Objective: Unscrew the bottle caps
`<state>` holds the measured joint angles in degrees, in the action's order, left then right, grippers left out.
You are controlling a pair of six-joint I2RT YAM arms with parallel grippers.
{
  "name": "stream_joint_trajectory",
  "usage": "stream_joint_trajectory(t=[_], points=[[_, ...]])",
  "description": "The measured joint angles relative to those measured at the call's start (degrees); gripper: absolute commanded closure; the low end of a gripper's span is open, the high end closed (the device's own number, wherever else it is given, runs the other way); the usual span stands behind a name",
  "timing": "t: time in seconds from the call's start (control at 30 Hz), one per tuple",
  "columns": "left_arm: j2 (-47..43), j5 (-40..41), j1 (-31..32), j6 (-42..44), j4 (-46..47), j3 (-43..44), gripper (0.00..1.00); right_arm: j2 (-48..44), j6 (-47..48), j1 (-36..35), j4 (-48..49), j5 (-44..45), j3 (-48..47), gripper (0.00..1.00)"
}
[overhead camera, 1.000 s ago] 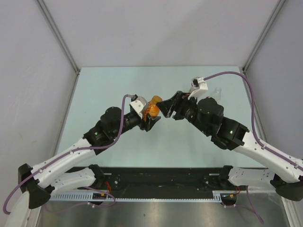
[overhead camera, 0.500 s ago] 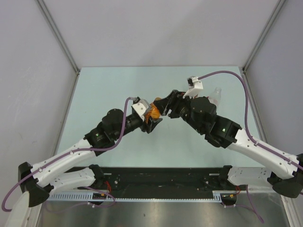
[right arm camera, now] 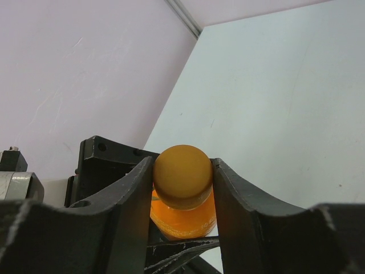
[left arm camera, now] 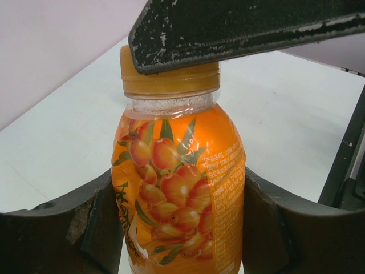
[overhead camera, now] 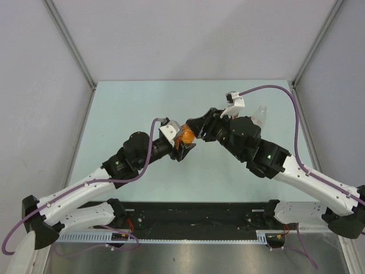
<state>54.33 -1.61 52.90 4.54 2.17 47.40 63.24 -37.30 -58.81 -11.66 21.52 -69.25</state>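
One orange cap (right arm camera: 182,170) sits pinched between the right gripper's (overhead camera: 194,132) dark fingers (right arm camera: 130,201), which press its rim from both sides with no gap showing. The cap is on the neck of the orange bottle (left arm camera: 178,182), and a clear band of neck shows just below it. The left gripper (overhead camera: 182,144) holds that bottle by the body – its fingers (left arm camera: 68,231) hug the two flanks at a middling spread. In the top view the bottle is above the middle of the pale green table (overhead camera: 125,103), between the two wrists.

The bottle's label (left arm camera: 165,171) shows clusters of orange berries with green leaves. A block of small white print runs down its right side and dark characters run down the lower left – neither can be read.

From the left wrist camera, one right finger crosses in front of the cap's top and hides part of it. A clear bottle (overhead camera: 261,113) stands well apart near the table's right edge, partly behind the right arm. Purple cables (overhead camera: 149,149) loop along both arms, and pale walls (overhead camera: 188,34) close in the table.
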Motion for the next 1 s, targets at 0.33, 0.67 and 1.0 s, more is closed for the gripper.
stream_joint_trajectory(t=[0.33,0.67,1.0], points=[[0.0,0.1,0.1,0.0,-0.2,0.0,1.00,0.3,0.1,0.0,-0.2,-0.6,-0.1,0.44],[0.0,0.1,0.5,0.0,-0.2,0.0,1.00,0.3,0.5,0.0,-0.5,-1.0,-0.1,0.86],[-0.3,-2.1,0.2,-0.3,-1.6,0.5,1.00,0.1,3.2,0.1,-0.4,-2.8,-0.1,1.00]])
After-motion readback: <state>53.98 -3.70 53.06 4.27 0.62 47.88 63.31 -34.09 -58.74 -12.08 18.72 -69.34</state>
